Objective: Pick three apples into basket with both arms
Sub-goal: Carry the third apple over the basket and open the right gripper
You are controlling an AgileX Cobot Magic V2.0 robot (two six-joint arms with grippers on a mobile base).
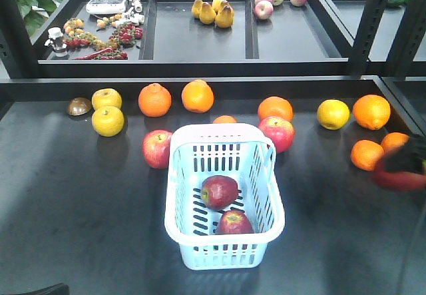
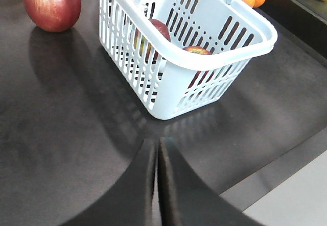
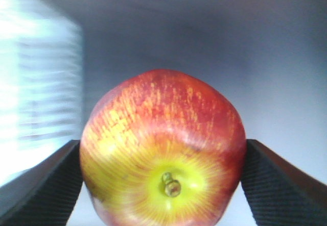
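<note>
Two dark red apples [image 1: 219,191] [image 1: 233,222] lie in the pale blue basket [image 1: 180,195] at the table's middle. At the far right edge my right gripper [image 1: 407,160] is blurred and shut on a third red apple [image 1: 398,178]. In the right wrist view that apple [image 3: 163,134] fills the space between the black fingers [image 3: 46,190], stem end toward the camera, with the basket [image 3: 36,83] a blur at left. My left gripper [image 2: 157,143] is shut and empty, low over the table just before the basket's near corner [image 2: 163,115].
Two lighter red apples [image 1: 157,148] [image 1: 277,133] sit beside the basket's far end. Oranges [image 1: 154,100] [image 1: 367,154] and yellow fruits [image 1: 108,120] [image 1: 333,114] are strewn behind. A raised shelf [image 1: 200,65] with pears and small fruit runs along the back.
</note>
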